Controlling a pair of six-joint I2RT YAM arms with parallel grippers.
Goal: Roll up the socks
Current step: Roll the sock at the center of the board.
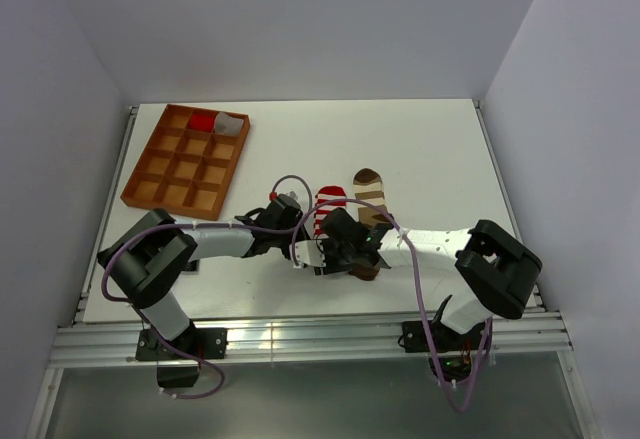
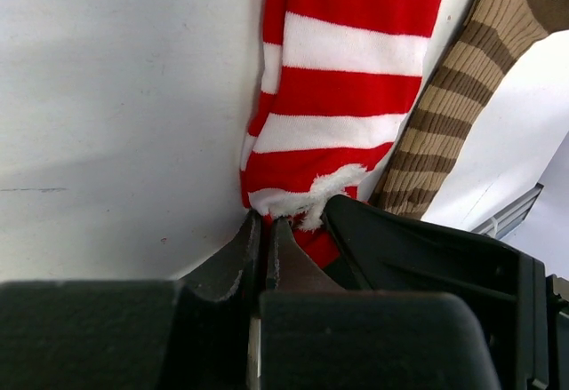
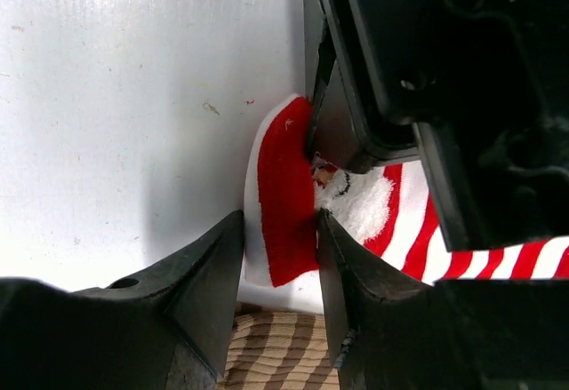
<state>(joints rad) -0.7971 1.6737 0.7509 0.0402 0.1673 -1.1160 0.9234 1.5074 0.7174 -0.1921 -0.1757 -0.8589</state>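
The right gripper (image 3: 280, 230) was closing its two fingers onto the red end of the red-and-white sock (image 2: 342, 97), which stood up as a fold between them with a pad on each side. The left gripper (image 2: 264, 226) had its fingers pressed together, only a thin seam showing between them. Their tips were at the sock's ragged white hem, but it could not be told whether any cloth was caught there. In the right wrist view the left gripper's black body crowded in from the upper right. Its tip touched the same red fold beside a white fuzzy patch (image 3: 364, 203) on the sock. The two grippers were working nose to nose on that near end.

The rest of the red-and-white sock ran flat away from the arms on the white table (image 1: 430, 149). The brown-and-tan sock (image 2: 444, 115) lay just beside it on its right. Its near end passed under the right gripper, ribbed stripes showing below the right fingers.

From above, both arms were folded low. The left arm reached in from the left base and the right arm from the right base. Their white forearms lay almost level, and their wrists met near the middle of the table's near half. Purple cables looped over each arm.

Well apart at the far left sat an orange compartment tray (image 1: 185, 159). It held a red item (image 1: 203, 121) and a pale item (image 1: 230, 124) in its far row.
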